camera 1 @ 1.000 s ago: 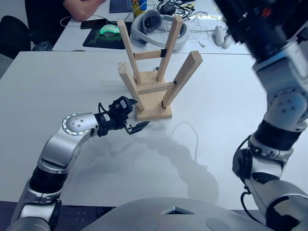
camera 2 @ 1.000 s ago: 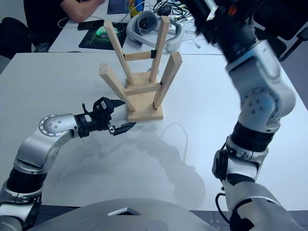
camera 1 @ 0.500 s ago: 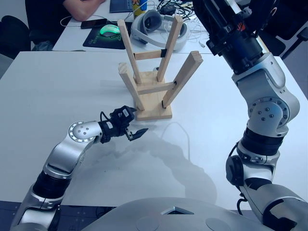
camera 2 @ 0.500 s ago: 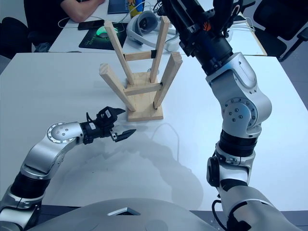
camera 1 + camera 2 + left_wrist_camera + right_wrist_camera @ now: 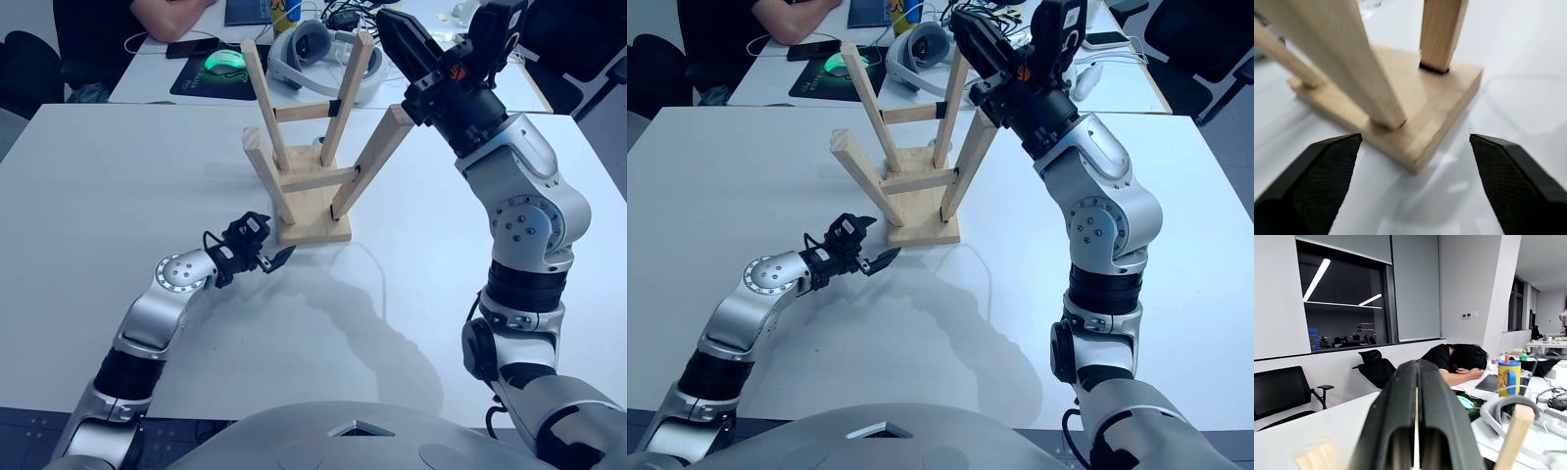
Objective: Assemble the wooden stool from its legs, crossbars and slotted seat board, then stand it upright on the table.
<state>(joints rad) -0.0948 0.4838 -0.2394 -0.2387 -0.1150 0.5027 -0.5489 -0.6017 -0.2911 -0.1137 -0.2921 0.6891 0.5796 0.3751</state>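
Observation:
The wooden stool point(image 5: 312, 186) rests upside down mid-table, its seat board point(image 5: 313, 227) flat on the surface and four legs with crossbars pointing up. Low over the table, my left gripper point(image 5: 271, 238) is open just off the board's near-left corner. In the left wrist view the board's corner point(image 5: 1415, 103) lies a little beyond the two black fingertips point(image 5: 1327, 166), nothing held. My right gripper point(image 5: 385, 18) is raised above the stool, over the top of the right-hand leg point(image 5: 377, 157). Its fingers point(image 5: 1417, 396) are pressed together, holding nothing.
A thin shadow point(image 5: 392, 294) loops on the white table point(image 5: 118, 176) right of the seat board. The desk behind holds a headset point(image 5: 312, 47), a green-lit mouse point(image 5: 225, 61) on a dark mat and a phone. The table's front and left parts are bare.
My right arm has swung down from above, bringing its shut gripper over the leg tops. My left gripper has edged closer to the seat board's corner, staying open.

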